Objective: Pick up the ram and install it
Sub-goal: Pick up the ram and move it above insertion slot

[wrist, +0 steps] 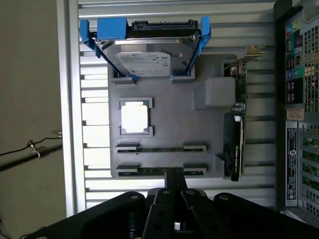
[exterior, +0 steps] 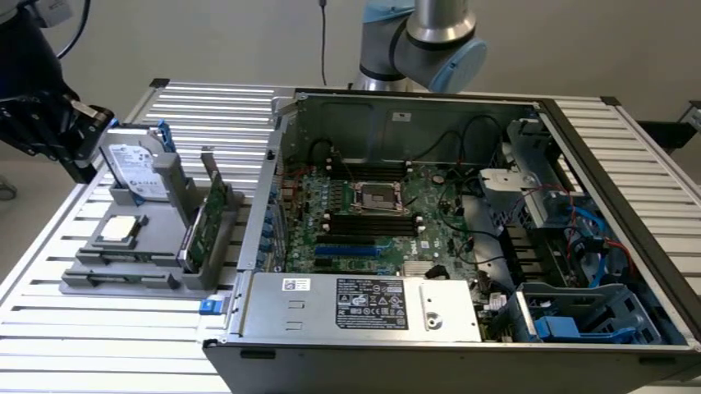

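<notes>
Two ram sticks, thin and green, stand on edge in the slots of a grey holder (wrist: 169, 124): one ram stick (wrist: 160, 148) lies further in, the other ram stick (wrist: 149, 171) sits at the holder's edge. In the exterior view they are thin strips (exterior: 123, 256) at the holder's front. My gripper (wrist: 173, 183) hangs above the holder with its black fingers pressed together and nothing between them, their tips lined up over the outer stick. At the exterior view's left the gripper (exterior: 77, 160) is well above the table.
The holder also carries a hard drive in a blue bracket (wrist: 147, 55), a CPU (wrist: 134, 118) and a broad expansion card (wrist: 235, 134). The open computer case (exterior: 460, 222) fills the exterior view's right, its motherboard showing black memory slots (exterior: 378, 220).
</notes>
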Tool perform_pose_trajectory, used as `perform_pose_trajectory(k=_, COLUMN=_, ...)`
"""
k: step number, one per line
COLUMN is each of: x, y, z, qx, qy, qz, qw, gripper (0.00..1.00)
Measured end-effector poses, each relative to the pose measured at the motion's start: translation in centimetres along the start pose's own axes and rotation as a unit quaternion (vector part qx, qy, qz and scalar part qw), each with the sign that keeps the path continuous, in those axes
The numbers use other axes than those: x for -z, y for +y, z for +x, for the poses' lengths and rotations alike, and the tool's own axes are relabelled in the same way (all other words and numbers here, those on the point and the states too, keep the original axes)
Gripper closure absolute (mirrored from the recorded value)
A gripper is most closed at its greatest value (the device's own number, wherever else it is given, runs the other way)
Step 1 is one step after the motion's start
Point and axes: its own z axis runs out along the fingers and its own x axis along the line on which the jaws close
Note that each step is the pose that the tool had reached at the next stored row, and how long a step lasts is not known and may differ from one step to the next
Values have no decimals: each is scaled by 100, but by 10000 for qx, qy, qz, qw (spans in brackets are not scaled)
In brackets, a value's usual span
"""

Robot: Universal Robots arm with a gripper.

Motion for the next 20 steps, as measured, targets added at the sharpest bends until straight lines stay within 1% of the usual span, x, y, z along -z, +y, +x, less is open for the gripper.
perform_pose_trajectory(k=2, x=-4, y=-1, z=4, qx=93, qy=-11, qz=0, qw=10000, gripper=89)
perform_pose_trajectory(k=5, x=-5, y=-1, z=4, qx=367, qy=-7, qz=4, qw=9993, gripper=89)
perform_pose_trajectory(k=8, x=-9, y=0, z=5, qx=641, qy=3, qz=6, qw=9979, gripper=89)
perform_pose_trajectory(k=10, x=-13, y=0, z=5, qx=820, qy=10, qz=7, qw=9966, gripper=89)
perform_pose_trajectory(k=13, x=-19, y=-1, z=4, qx=1094, qy=20, qz=9, qw=9940, gripper=89)
perform_pose_trajectory(k=15, x=-22, y=-1, z=4, qx=1273, qy=28, qz=11, qw=9919, gripper=89)
perform_pose_trajectory(k=18, x=-29, y=-1, z=4, qx=1542, qy=38, qz=13, qw=9880, gripper=89)
perform_pose_trajectory(k=20, x=-34, y=-1, z=4, qx=1719, qy=45, qz=15, qw=9851, gripper=89)
